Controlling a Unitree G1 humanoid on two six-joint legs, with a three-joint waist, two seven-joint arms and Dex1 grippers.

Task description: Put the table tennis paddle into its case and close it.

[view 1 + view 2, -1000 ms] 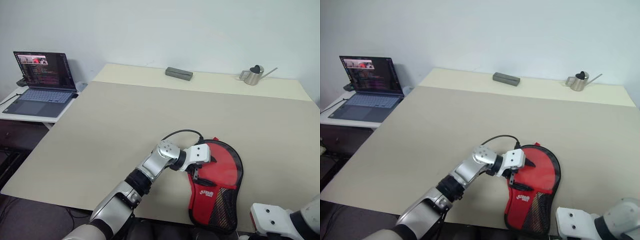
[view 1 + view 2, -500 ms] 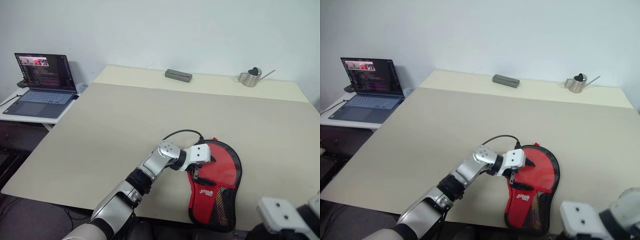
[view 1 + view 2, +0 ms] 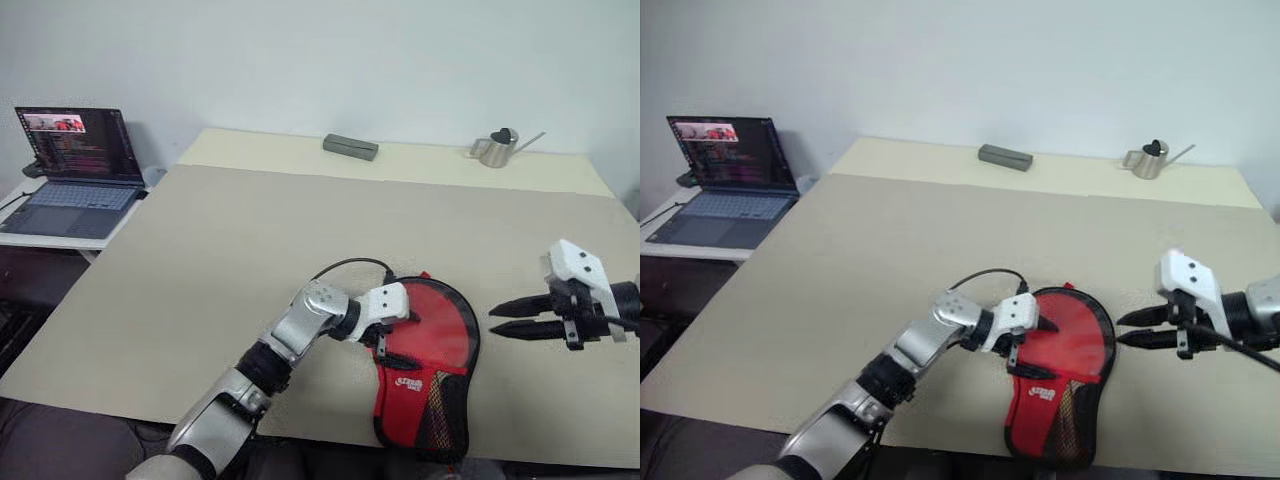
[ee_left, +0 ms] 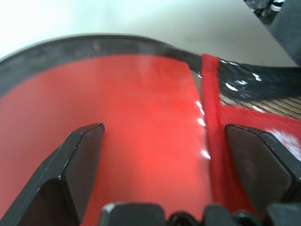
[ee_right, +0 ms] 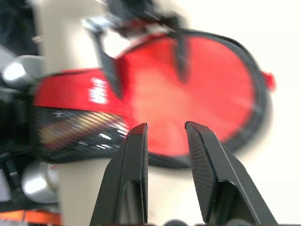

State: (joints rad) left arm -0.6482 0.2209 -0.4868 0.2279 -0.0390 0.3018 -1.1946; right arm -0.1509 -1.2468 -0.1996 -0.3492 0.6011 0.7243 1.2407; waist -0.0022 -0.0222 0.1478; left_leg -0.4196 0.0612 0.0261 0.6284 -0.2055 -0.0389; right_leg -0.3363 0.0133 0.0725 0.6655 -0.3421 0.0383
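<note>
Beige counter (image 3: 250, 250), mostly bare; the red case (image 3: 430, 360) lies flat at its near edge, overhanging slightly. Whether the paddle is inside cannot be told. Left gripper (image 3: 395, 335) rests on it, fingers wide apart. Right gripper (image 3: 512, 320) hovers beside, fingers slightly parted.

Left gripper (image 3: 385, 335) spread wide, pointing right; right gripper (image 3: 497, 322) apparently slightly parted, pointing left.
</note>
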